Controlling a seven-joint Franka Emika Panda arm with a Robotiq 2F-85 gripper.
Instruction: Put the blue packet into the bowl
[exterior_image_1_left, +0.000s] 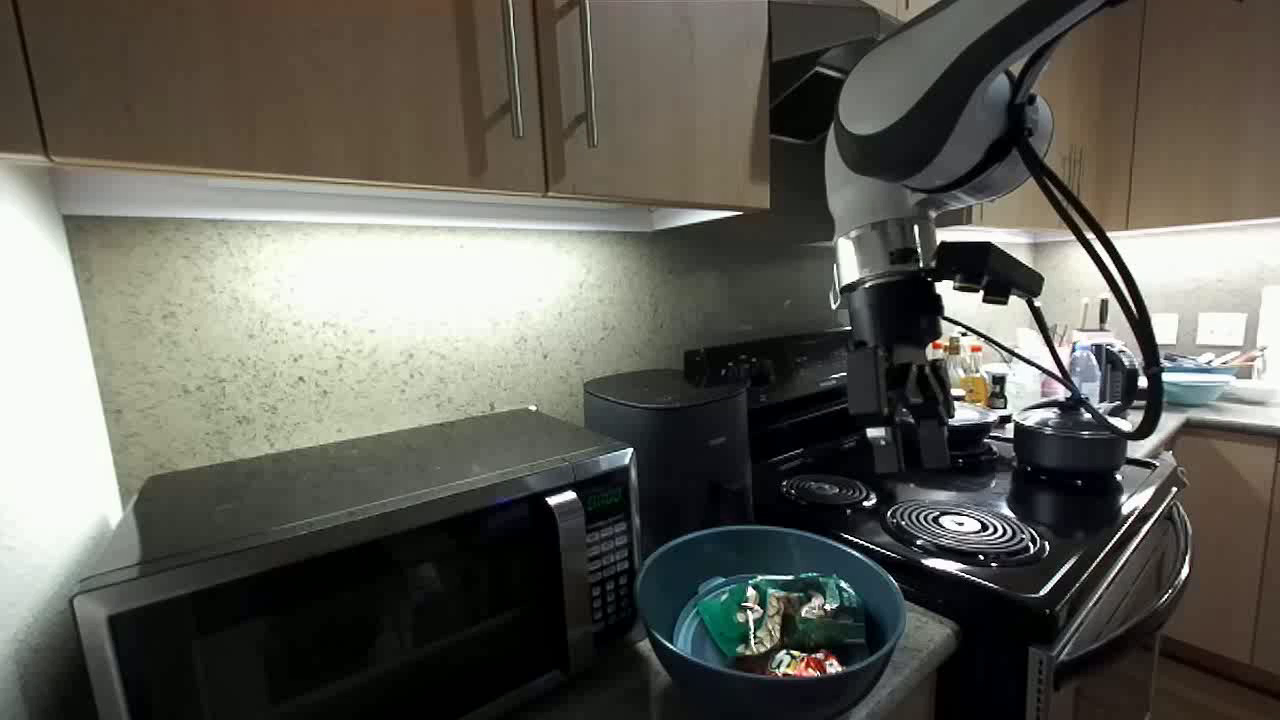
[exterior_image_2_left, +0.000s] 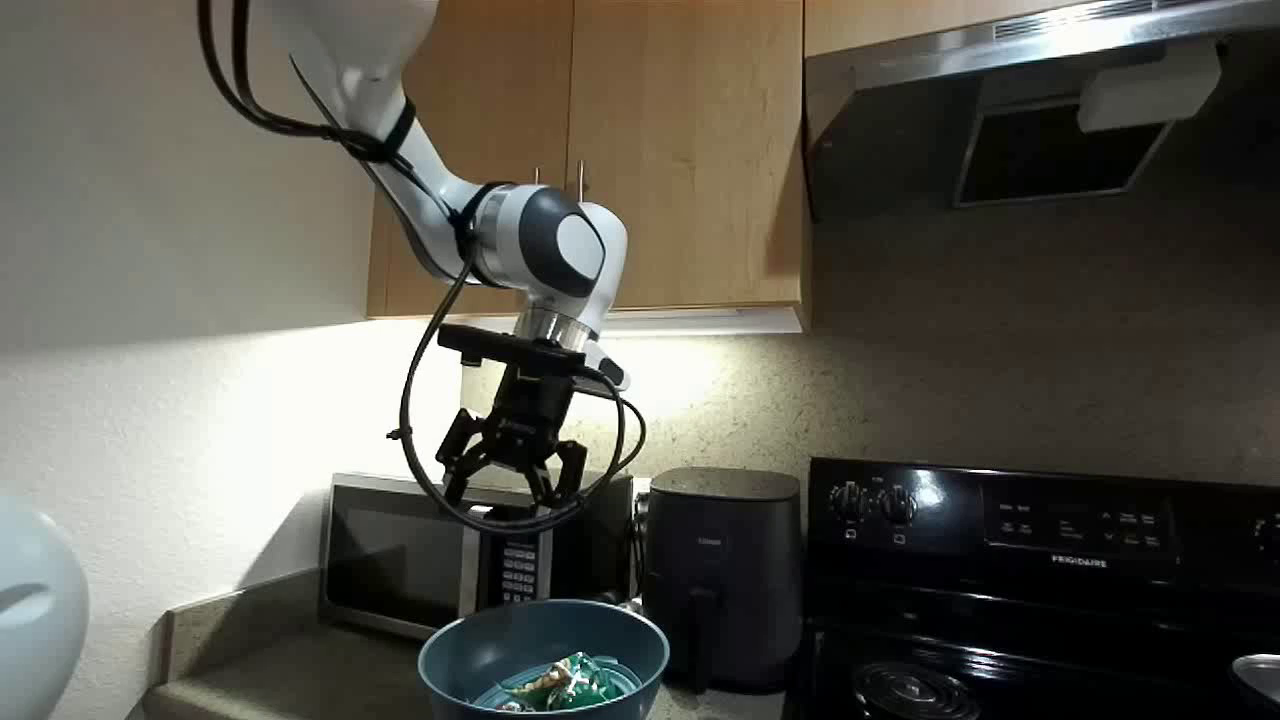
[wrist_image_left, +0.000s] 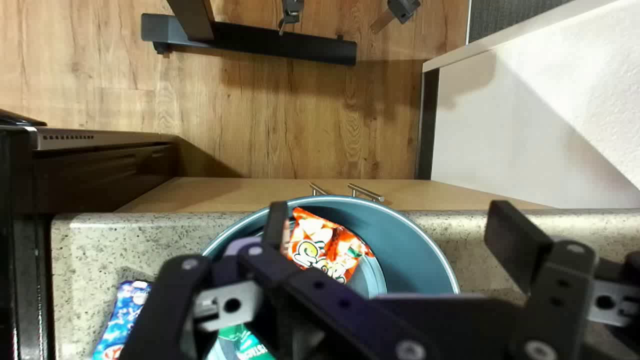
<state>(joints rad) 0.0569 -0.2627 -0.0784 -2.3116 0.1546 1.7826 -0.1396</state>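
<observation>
One small blue packet (wrist_image_left: 120, 320) lies on the tabletop (wrist_image_left: 90, 240) outside the bowl (wrist_image_left: 415, 255), in the strip between it and the stove (exterior_image_1_left: 965, 530); only the wrist view shows it, partly behind the gripper (wrist_image_left: 395, 233) and cut off by the lower edge, so I cannot tell whether it touches the bowl. The gripper's fingers stand well apart, with nothing held between them. The packet should be light, soft and a little slippery: its printed wrapper looks like glossy film, similar to that of the red packet (wrist_image_left: 325, 245) already in the bowl. Such a skin would give under the pads, and loose contents might shift to one side during a lift. I would bring one finger down along each long edge, low enough almost to brush the tabletop, and close across the middle, gently but far enough to gather a fold. A pinch at the end seam alone would probably hold less surely and let the body swing; squeezing hard could crush whatever is inside, if it is brittle.
</observation>
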